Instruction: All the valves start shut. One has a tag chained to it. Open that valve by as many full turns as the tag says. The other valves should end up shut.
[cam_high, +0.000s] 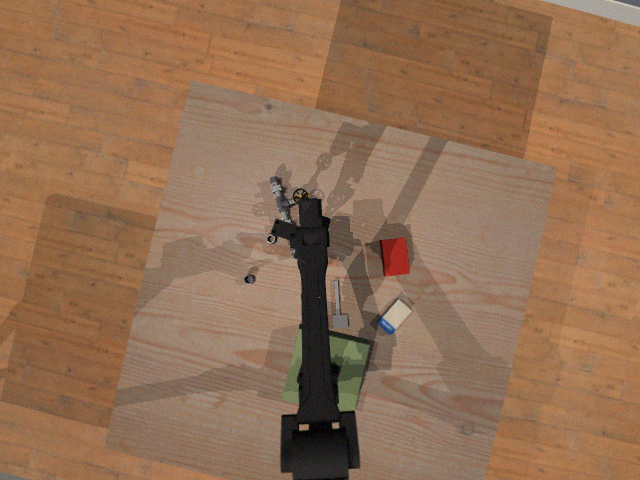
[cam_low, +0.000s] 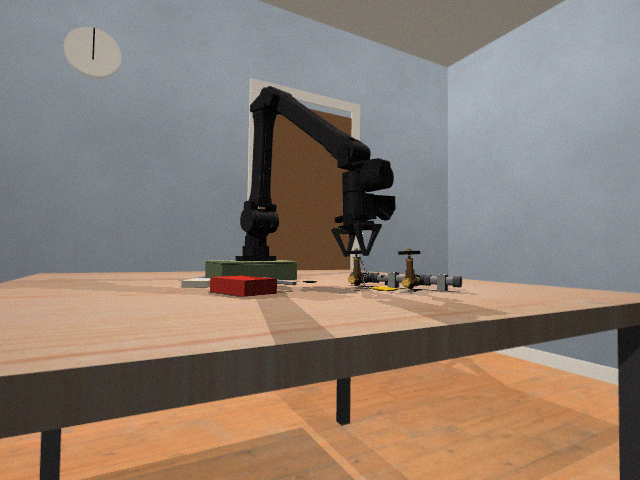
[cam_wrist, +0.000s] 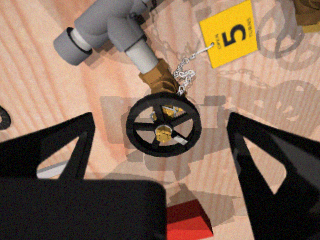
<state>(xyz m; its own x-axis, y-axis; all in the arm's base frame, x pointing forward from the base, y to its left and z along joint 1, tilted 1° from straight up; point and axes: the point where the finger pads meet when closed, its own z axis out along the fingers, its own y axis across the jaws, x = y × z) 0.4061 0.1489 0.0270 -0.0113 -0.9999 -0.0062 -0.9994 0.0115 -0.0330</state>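
Note:
A grey pipe (cam_low: 408, 279) carries two brass valves with black handwheels. In the wrist view the near valve's handwheel (cam_wrist: 163, 123) sits right below me, and a chain (cam_wrist: 185, 70) links its brass body to a yellow tag (cam_wrist: 229, 33) that reads 5 turns. My gripper (cam_wrist: 161, 119) hangs just above this wheel, fingers wide open on either side, touching nothing. From the side my gripper (cam_low: 356, 246) stands over the near valve (cam_low: 355, 271); the second valve (cam_low: 409, 268) is to its right. From above, the second handwheel (cam_high: 300, 194) shows beside the arm.
A red block (cam_high: 394, 256), a white and blue box (cam_high: 394, 315) and a grey T-shaped piece (cam_high: 338, 305) lie right of the arm, and a green base pad (cam_high: 330, 369) lies under it. Two small dark rings (cam_high: 249, 279) (cam_high: 270, 238) lie to the left.

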